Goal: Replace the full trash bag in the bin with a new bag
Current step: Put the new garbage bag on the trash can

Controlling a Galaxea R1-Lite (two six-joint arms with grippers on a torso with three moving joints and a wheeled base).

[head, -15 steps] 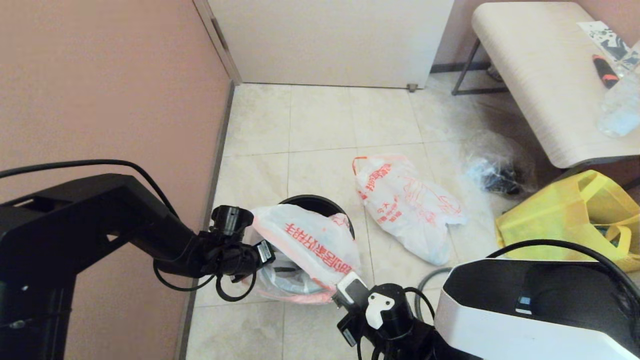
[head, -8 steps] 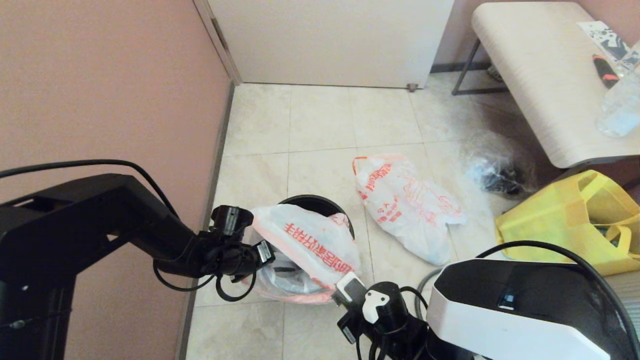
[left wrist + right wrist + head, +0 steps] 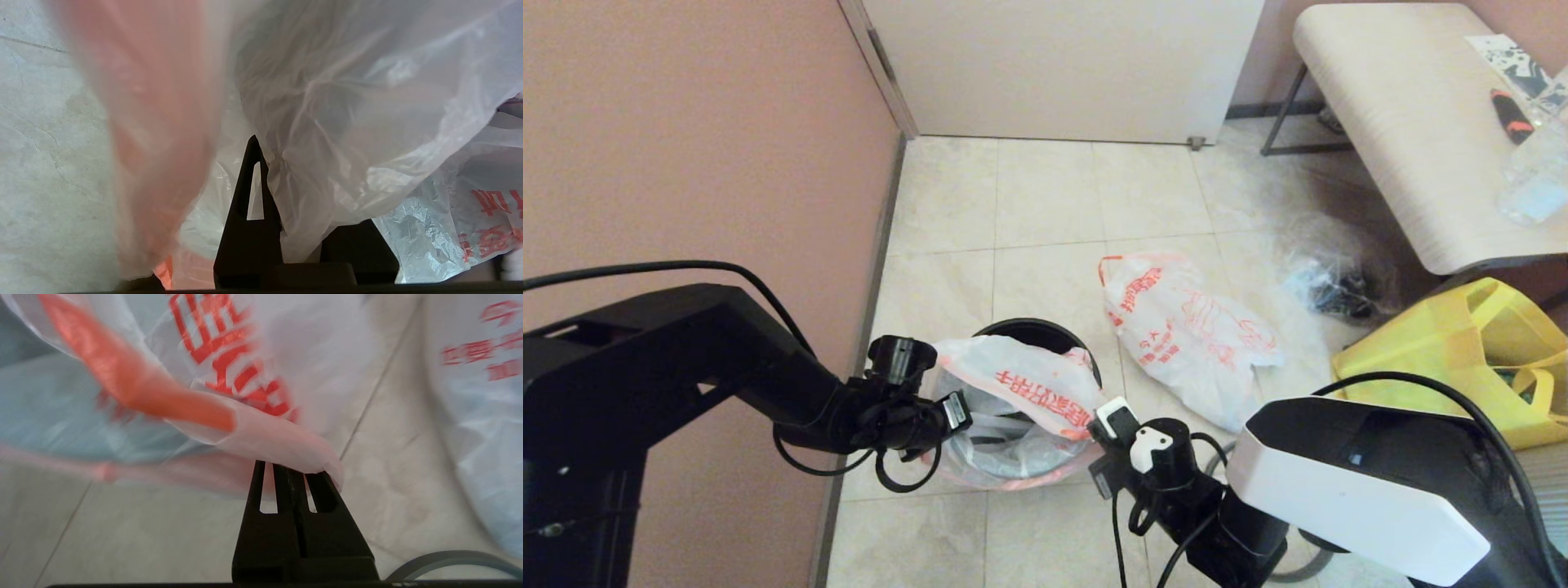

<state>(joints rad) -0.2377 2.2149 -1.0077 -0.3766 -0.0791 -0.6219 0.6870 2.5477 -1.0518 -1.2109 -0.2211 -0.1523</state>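
Note:
The new bag [image 3: 1029, 384], limp white with red lettering, is stretched over the mouth of the black bin [image 3: 1033, 325]. Only the far rim of the bin shows. My left gripper [image 3: 954, 410] is shut on the bag's near-left edge; in the left wrist view bunched plastic [image 3: 347, 122] fills the left gripper [image 3: 282, 171]. My right gripper [image 3: 1104, 418] is shut on the bag's orange-red handle edge [image 3: 245, 433] at the bin's right side, and its tips [image 3: 292, 469] meet. The full trash bag [image 3: 1184, 335] lies on the tiles right of the bin.
A pink wall [image 3: 686, 163] runs close along the bin's left. A clear bag with dark contents [image 3: 1327, 286], a yellow tote [image 3: 1454, 351] and a bench [image 3: 1405, 122] stand to the right. A dark grey hoop [image 3: 449, 557] lies on the floor by my right arm.
My right gripper has moved away from me and to the right with the bag's edge. The bag now lies lower and its mouth is wider over the bin. The left arm has not moved.

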